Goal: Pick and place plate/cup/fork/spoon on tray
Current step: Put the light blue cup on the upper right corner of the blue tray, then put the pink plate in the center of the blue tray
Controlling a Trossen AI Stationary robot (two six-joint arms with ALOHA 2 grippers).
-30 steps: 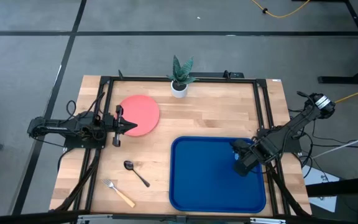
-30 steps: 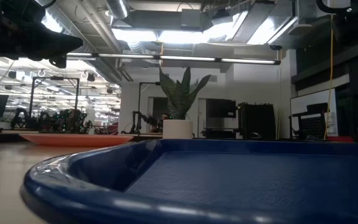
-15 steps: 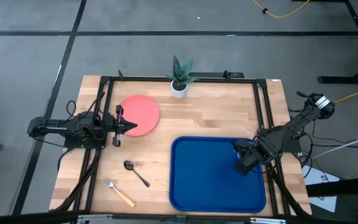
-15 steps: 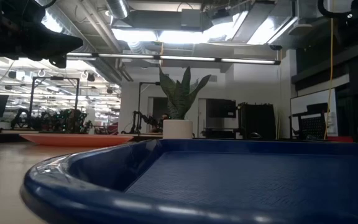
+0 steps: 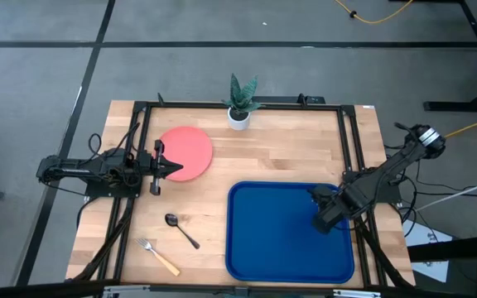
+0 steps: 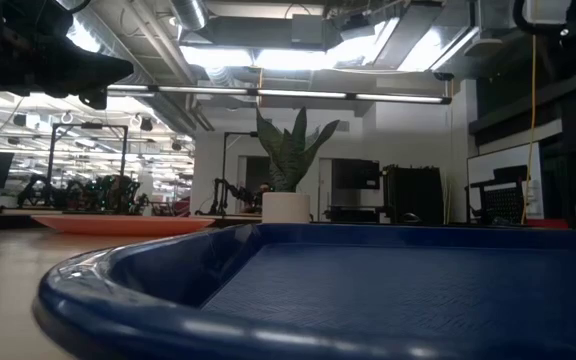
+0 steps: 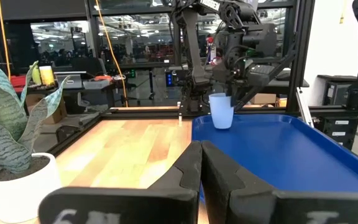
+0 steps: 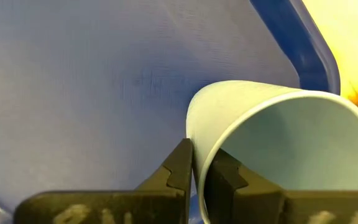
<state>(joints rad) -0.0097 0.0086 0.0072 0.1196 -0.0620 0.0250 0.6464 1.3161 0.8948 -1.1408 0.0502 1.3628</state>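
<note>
Right gripper [image 5: 325, 209]: over the large deep-blue rectangular tray [image 5: 263, 240], at about 3 o'clock of its floor, fingers pinched on the wall of the small light-blue cup [image 7: 221, 110], one inside the rim and one outside.
Cup: upright over the tray's far left part in the left wrist view; whether touching the floor cannot be told.
Step in hand, as judged: setting the cup down on the tray.
Doing it well: lower straight until the base sits flat, part the fingers only then, lift clear vertically so the inner finger does not drag the rim and tip the cup.
Left gripper [image 5: 175, 169]: fingers pressed together, empty, waiting at the 9 o'clock side of the table, tips at the near edge of the flat round salmon-pink plate [image 5: 187, 151].
Still off the tray: plate at 10 o'clock of the table; small dark metallic spoon [image 5: 180, 228] and tan-handled fork with silver tines [image 5: 157, 257] at 7 o'clock on the light wooden tabletop [image 5: 288, 149].
Bystander: white pot with a green plant [image 5: 239, 103] at 12 o'clock.
Risk, as judged: thin cup wall, easily toppled on release.
</note>
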